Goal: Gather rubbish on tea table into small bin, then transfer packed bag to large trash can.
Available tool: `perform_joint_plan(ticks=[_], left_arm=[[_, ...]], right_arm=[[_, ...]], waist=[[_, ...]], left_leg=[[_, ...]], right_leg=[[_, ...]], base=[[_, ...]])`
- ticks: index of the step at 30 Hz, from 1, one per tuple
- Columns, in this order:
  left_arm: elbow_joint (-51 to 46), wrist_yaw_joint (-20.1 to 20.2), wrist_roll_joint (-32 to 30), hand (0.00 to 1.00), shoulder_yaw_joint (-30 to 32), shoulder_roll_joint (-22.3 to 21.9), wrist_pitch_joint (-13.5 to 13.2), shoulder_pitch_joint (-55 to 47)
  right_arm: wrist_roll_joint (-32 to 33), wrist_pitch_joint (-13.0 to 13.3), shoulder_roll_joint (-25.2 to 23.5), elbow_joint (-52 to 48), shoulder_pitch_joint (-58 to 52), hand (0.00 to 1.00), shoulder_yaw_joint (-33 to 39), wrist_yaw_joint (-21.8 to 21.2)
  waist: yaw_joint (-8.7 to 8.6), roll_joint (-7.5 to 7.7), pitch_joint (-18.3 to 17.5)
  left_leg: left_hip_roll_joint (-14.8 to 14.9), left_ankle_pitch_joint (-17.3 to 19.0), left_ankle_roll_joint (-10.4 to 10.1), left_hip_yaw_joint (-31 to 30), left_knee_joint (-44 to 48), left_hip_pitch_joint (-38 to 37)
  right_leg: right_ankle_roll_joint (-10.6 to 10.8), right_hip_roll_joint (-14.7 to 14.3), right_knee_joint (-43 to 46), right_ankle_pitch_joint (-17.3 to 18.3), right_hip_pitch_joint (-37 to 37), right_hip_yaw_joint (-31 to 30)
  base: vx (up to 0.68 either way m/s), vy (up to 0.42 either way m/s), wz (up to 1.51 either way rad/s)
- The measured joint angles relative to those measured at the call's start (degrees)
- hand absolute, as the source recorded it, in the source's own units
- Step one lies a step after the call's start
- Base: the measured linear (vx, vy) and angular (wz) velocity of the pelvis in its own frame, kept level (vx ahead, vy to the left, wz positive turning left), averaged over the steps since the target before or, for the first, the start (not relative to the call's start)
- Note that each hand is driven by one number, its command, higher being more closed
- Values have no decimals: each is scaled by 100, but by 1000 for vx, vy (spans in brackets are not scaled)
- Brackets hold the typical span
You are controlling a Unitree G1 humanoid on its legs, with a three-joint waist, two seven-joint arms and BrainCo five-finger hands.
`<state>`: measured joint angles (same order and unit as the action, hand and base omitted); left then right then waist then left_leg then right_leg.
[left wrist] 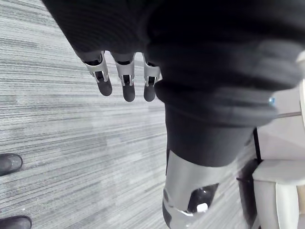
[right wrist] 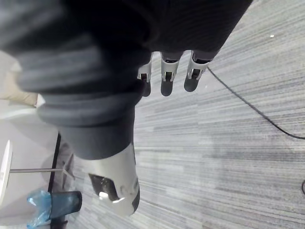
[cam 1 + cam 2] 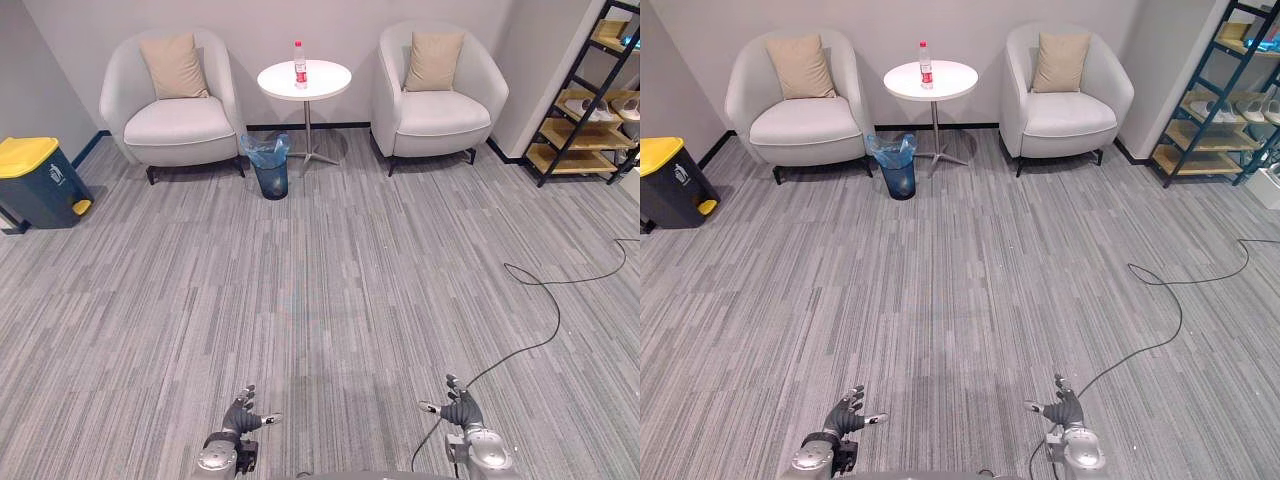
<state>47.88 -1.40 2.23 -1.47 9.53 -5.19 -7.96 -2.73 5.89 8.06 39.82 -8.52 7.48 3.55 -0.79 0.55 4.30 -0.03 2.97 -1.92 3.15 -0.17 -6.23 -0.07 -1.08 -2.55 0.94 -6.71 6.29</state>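
A bottle (image 3: 299, 63), seemingly plastic with a red cap, is seen upright on the round white tea table (image 3: 325, 85) at the upper centre of the left eye view, between two pale armchairs (image 3: 175, 125). The small bin (image 3: 269, 172), lined with a blue bag (image 3: 266, 150), is set on the carpet (image 3: 330, 290) just beside the table's foot, to its lower left. The large trash can (image 3: 35, 180) with a yellow lid is found at the left edge. The left hand (image 3: 240, 413) and right hand (image 3: 460, 408) are held at the bottom of the frame, fingers loosely spread and holding nothing, well apart from the bottle.
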Motion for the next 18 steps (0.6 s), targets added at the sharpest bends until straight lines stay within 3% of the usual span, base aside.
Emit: perform_joint_plan(ticks=[4, 18], left_arm=[[17, 0, 0, 0, 227, 32, 3, -88], [140, -5, 177, 0, 432, -1, 33, -113]], right_arm=[[48, 3, 37, 92, 1, 0, 126, -2], [446, -7, 37, 338, -12, 0, 374, -4]], waist=[[3, 39, 23], [2, 25, 41]], left_leg=[[-2, -65, 97, 6, -116, -8], [-4, -63, 94, 1, -142, -47]], right_leg=[[-68, -14, -121, -71, -5, 0], [-31, -11, -130, -48, -71, 5]], base=[[-18, -4, -1], [-5, -1, 0]])
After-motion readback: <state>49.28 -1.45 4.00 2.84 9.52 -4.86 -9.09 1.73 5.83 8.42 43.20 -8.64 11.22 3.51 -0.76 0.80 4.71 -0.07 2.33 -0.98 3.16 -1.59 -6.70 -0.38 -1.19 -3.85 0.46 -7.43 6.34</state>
